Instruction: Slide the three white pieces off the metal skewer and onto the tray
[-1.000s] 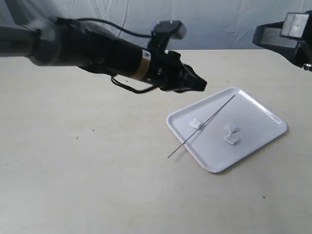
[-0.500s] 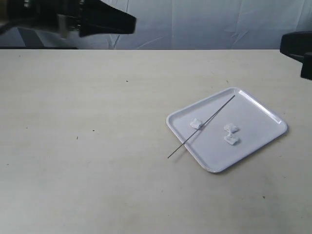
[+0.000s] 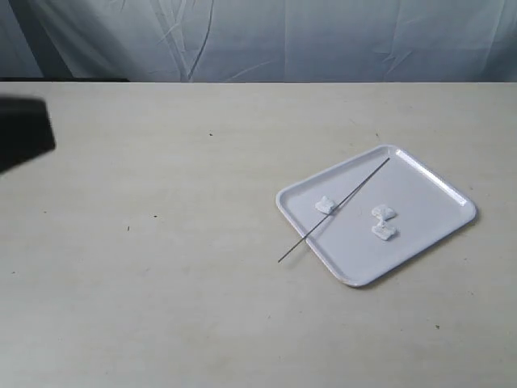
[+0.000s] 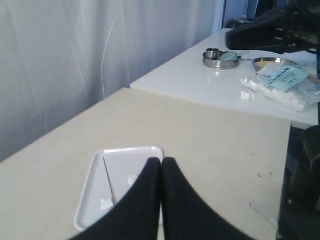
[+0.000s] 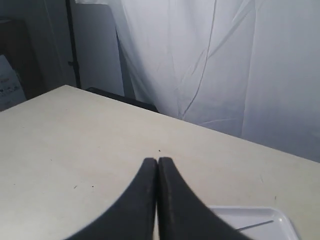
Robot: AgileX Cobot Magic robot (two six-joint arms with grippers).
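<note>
**Skewer bare across the tray, both claws shut and clear of it**

The tray [image 3: 428, 202] sits on the right half of the beige table [image 3: 161, 242], glossy white, with rounded corners and a low rim. It is turned so that one corner points toward the far side. The metal skewer [image 3: 359, 186] is a thin, dark, straight line lying slantwise over it. Its far end rests inside the tray's far corner, and its near end pokes out past the left rim and over the table.

The three white pieces [image 3: 383, 212] lie on the tray floor as small, crumpled, soft-looking lumps. The left piece [image 3: 325, 205] is right against the rod on its left side (touching it or only beside it, I cannot tell). The other two sit together to the right of the rod and apart from it, one just nearer than the other.

The left gripper [image 4: 161, 160] has its black fingers pressed together with nothing between them. It hangs high above the table, and those fingers cover one side of the tray in its own view. There the tray, the rod and only two pale lumps can be made out, all of them blurred. The right gripper [image 5: 158, 161] is likewise pinched closed and empty, and only one corner of the tray shows in its view.

In the exterior view a dark shape [image 3: 24, 133] is cut off by the left edge: the left gripper, blurred.
</note>
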